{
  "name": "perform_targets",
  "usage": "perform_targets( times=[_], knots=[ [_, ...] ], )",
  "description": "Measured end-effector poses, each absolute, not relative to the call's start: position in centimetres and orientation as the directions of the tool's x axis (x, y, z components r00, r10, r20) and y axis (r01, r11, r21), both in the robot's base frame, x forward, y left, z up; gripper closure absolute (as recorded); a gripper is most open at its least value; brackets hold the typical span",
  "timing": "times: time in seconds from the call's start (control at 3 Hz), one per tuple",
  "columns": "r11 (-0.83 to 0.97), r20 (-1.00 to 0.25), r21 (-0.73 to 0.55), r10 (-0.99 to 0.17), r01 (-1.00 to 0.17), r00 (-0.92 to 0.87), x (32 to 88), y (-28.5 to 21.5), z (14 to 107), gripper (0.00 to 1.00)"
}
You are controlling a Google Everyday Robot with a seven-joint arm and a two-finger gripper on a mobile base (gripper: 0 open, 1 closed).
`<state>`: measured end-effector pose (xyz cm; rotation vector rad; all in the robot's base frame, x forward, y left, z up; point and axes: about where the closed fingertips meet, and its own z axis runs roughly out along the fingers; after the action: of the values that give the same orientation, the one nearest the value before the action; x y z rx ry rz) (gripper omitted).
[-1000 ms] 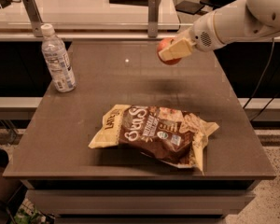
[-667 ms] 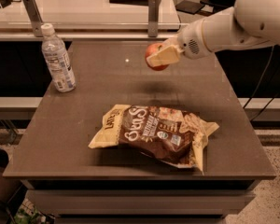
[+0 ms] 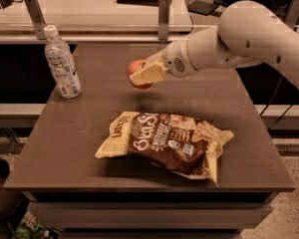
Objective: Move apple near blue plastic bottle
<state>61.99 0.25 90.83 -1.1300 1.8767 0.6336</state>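
The apple (image 3: 136, 68) is red-orange and held in the air above the middle of the brown table (image 3: 89, 133). My gripper (image 3: 143, 75) is shut on it, with a cream finger across its front, reaching in from the right on the white arm. The blue plastic bottle (image 3: 62, 62), clear with a white cap and pale label, stands upright at the table's back left, well to the left of the apple.
A brown-and-yellow chip bag (image 3: 164, 141) lies in the middle front of the table, below and right of the apple. A counter with metal posts (image 3: 163, 16) runs behind the table. Bare tabletop lies between bottle and bag.
My gripper has carried the apple leftward and slightly toward the front, from the table's back right toward its middle, closer to the bottle. Bottle and chip bag have not moved.
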Motion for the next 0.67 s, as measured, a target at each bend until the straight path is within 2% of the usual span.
perform_targets(
  times=[0.67],
  knots=[
    [0.364, -0.857, 0.015, -0.475, -0.931, -0.2, 59.1, 6.9, 90.8, 1.0]
  ],
)
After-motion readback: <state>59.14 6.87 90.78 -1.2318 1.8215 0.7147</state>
